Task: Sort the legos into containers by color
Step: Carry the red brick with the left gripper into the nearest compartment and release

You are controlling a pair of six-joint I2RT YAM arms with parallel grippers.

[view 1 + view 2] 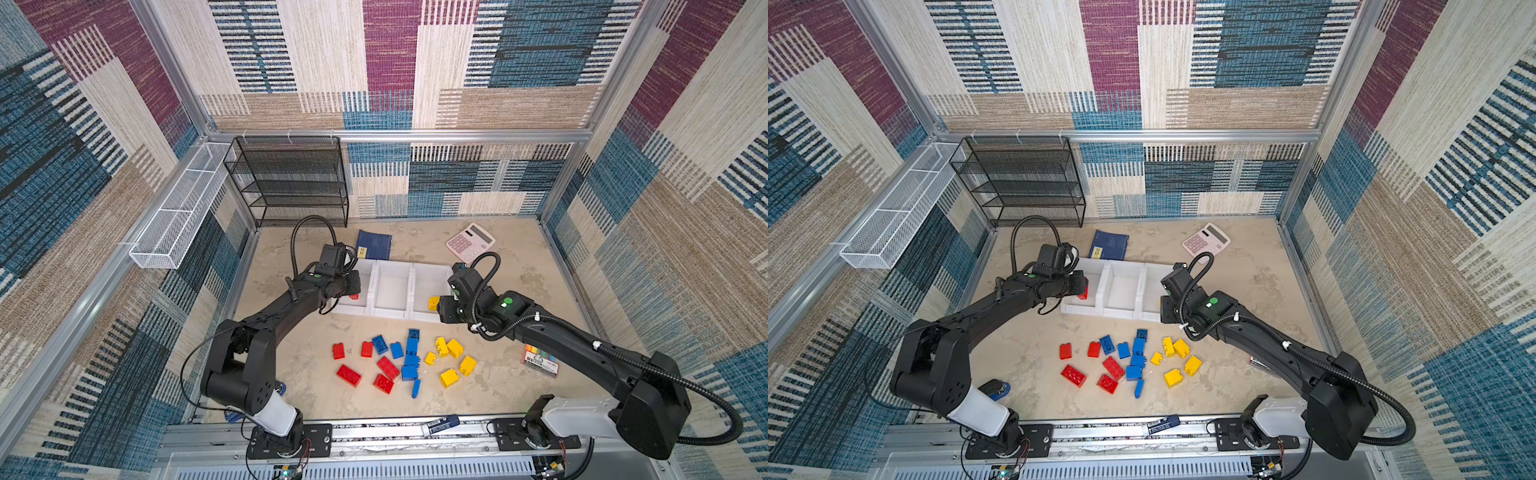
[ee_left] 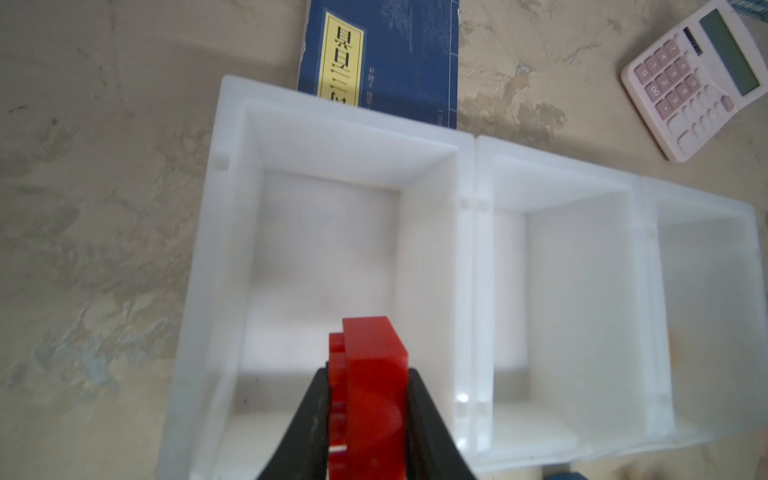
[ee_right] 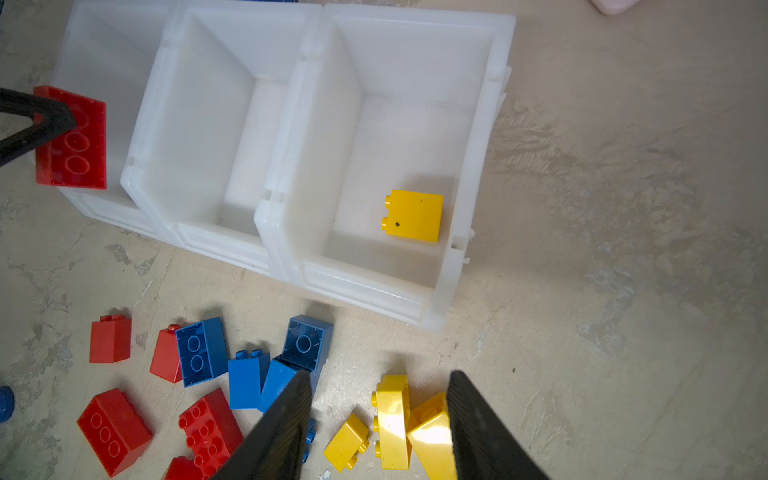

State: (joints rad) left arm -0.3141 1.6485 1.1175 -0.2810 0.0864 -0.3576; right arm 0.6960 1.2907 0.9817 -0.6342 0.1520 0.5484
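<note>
My left gripper is shut on a red lego and holds it above the left one of three joined white containers. In both top views that red lego peeks out past the wrist. My right gripper is open with nothing between its fingers, hovering in front of the right container, over yellow legos on the floor. One yellow lego lies inside that right container. Loose red legos, blue legos and yellow legos lie scattered in front of the containers.
Behind the containers lie a dark-blue booklet and a pink calculator. A black mesh rack stands at the back left, and a white wire basket hangs on the left wall. A marker pack lies under my right arm.
</note>
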